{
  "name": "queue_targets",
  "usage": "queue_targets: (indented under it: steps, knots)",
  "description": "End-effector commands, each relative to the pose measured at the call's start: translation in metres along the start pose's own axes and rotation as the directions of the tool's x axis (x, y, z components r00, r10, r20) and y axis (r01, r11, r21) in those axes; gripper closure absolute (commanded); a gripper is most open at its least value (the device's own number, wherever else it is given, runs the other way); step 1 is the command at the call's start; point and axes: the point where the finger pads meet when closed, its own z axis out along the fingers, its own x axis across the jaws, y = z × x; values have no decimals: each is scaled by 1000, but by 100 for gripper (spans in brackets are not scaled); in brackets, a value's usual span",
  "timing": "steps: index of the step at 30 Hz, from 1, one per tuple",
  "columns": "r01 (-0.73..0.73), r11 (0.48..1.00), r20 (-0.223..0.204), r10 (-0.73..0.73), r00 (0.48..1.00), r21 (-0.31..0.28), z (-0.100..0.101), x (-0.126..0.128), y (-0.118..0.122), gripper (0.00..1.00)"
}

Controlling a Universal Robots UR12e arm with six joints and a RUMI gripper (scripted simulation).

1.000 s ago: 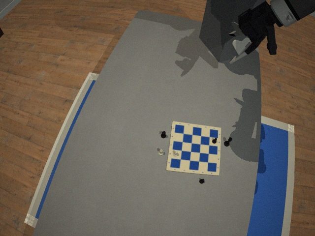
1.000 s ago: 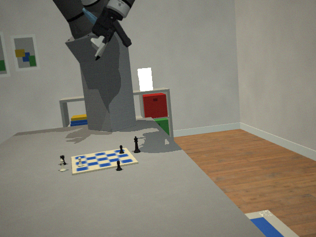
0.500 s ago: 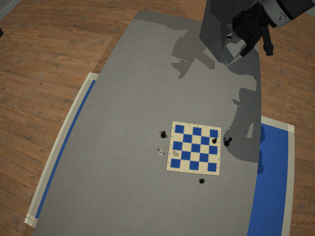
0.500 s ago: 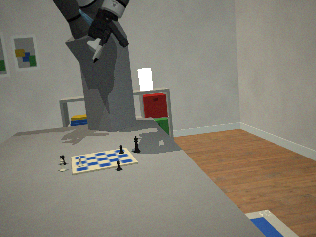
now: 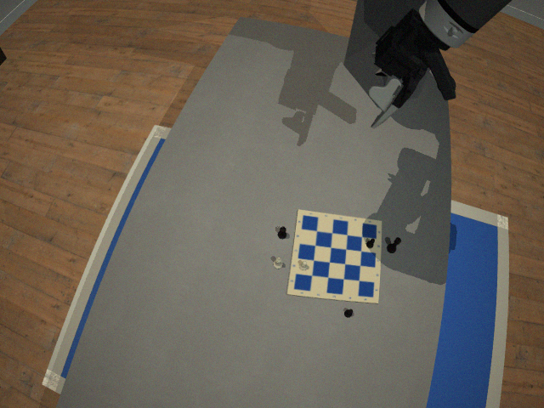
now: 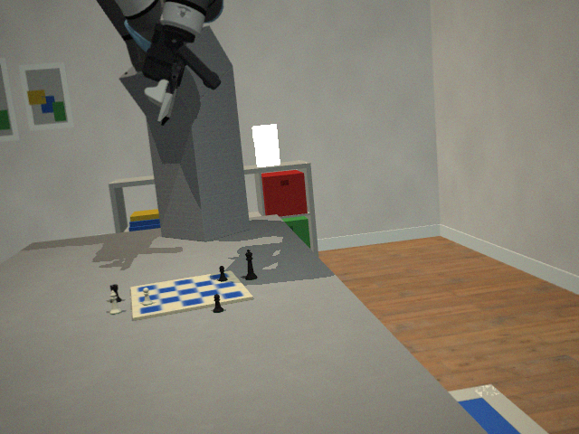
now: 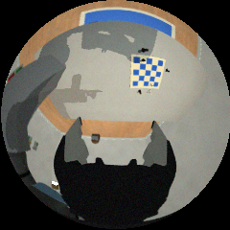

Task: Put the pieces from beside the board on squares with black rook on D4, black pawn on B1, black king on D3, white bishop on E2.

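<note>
Hand [image 5: 379,109] [image 6: 157,105] [image 7: 117,120] spread, nothing in it, high above the far part of the surface [image 5: 197,263] [image 6: 233,373] [image 7: 110,72]. All four task pieces off the board [image 5: 339,240] [image 6: 186,293] [image 7: 148,72], upright: black rook [image 5: 281,233] [image 6: 116,290] [image 7: 139,91] left, far; white bishop [image 5: 277,263] [image 6: 114,305] [image 7: 149,91] left, nearer; black king [image 5: 392,246] [image 6: 251,268] [image 7: 144,50] right, far; black pawn [image 5: 348,312] [image 6: 217,304] [image 7: 167,70] off the near edge.

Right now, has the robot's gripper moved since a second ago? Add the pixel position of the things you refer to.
Yes: in the exterior view, the gripper [image 5: 376,108] [image 6: 156,107] [image 7: 117,120] has shifted lower and leftward against the grey pedestal [image 5: 360,48] [image 6: 219,163] [image 7: 24,103].
</note>
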Motion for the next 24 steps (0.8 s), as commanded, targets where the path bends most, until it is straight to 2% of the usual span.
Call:
queue_targets:
  steps: [1,3,5,9,10,13,14,16,17,19,22,24]
  knots:
    - [7,995,1,-7,1000,104,22,11,8,0]
    - [8,990,4,-8,1000,142,30,16,11,0]
    - [8,990,4,-8,1000,142,30,16,11,0]
    - [9,975,6,-11,1000,224,47,27,19,0]
    - [9,975,6,-11,1000,224,47,27,19,0]
    - [10,956,11,-14,1000,293,63,36,25,0]
    - [10,956,11,-14,1000,293,63,36,25,0]
    - [9,940,11,-14,1000,340,73,42,30,0]
    - [9,940,11,-14,1000,340,73,42,30,0]
    - [11,918,17,-20,1000,396,87,50,34,0]
    - [11,918,17,-20,1000,396,87,50,34,0]
    - [10,892,18,-20,1000,451,99,57,41,0]
